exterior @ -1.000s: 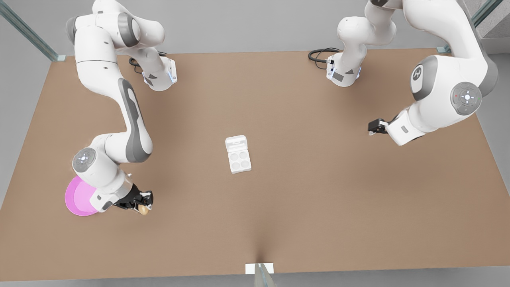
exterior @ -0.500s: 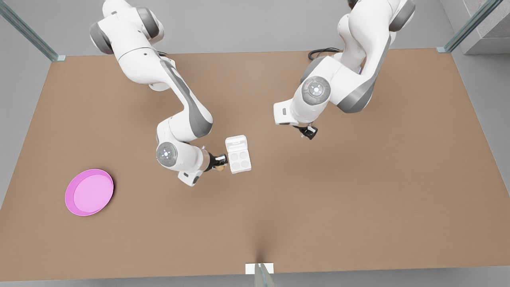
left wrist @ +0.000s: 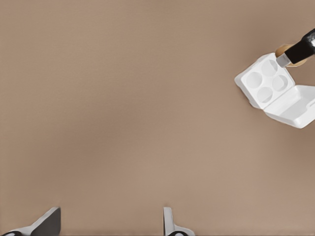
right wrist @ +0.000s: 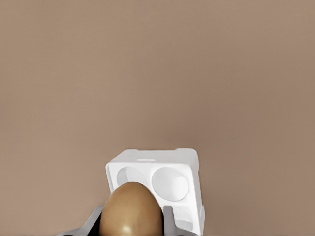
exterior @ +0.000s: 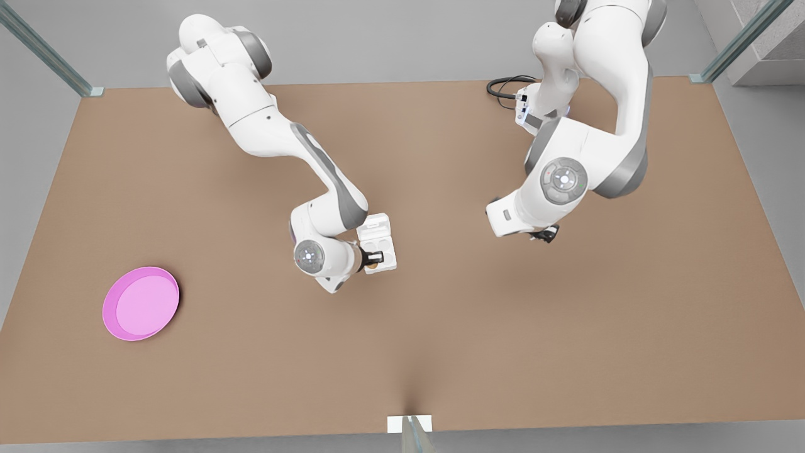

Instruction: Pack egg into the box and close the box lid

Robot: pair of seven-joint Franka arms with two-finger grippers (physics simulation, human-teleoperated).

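Note:
The tan egg sits between the fingers of my right gripper, which is shut on it. In the front view this gripper holds the egg over the left front corner cup of the white box. The box lid lies open behind the cups. The left wrist view shows the box, its lid and the egg from afar. My left gripper hangs open over bare table on the front view's right, its fingertips spread wide.
A round pink plate lies near the table's left front corner in the front view. A black cable coils by the arm base at the back right. The brown table stretches wide around the box.
My right gripper has carried the egg from beside the box's left edge to over its corner cup. The left arm has swung toward the front view's right and forward.

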